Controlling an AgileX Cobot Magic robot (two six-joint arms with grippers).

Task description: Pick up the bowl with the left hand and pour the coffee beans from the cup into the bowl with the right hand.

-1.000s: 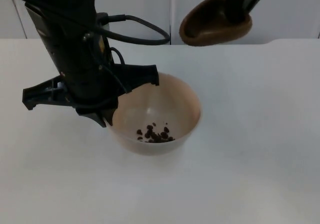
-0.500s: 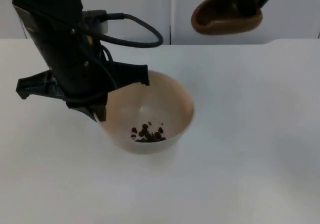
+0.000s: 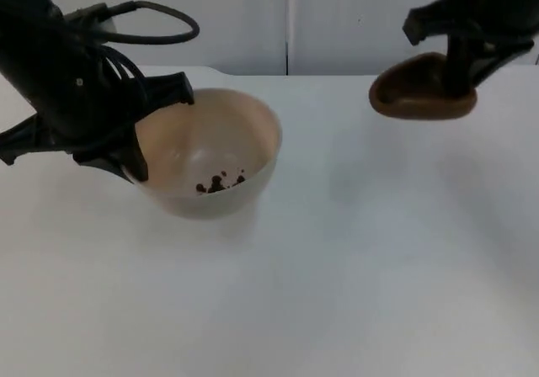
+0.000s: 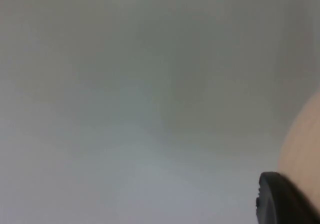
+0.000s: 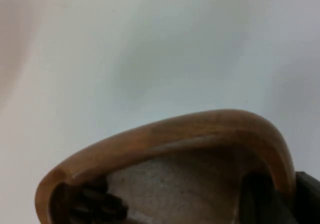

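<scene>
A beige bowl [image 3: 221, 137] with a few coffee beans [image 3: 217, 183] at its bottom is at the table's left. My left gripper [image 3: 139, 154] is shut on its left rim; the bowl's side [image 4: 302, 146] sits beside a black fingertip [image 4: 280, 199] in the left wrist view. At the back right, my right gripper [image 3: 459, 74] is shut on the rim of a brown wooden cup [image 3: 421, 98], held above the table and well apart from the bowl. The right wrist view looks into the cup [image 5: 190, 139]; dark beans [image 5: 97, 204] lie inside it.
The white table top [image 3: 354, 268] stretches open across the middle and front. A grey partition wall [image 3: 337, 15] closes off the back.
The left gripper has carried the bowl to the left and back. The right gripper has moved the cup to the right and lower, farther from the bowl.
</scene>
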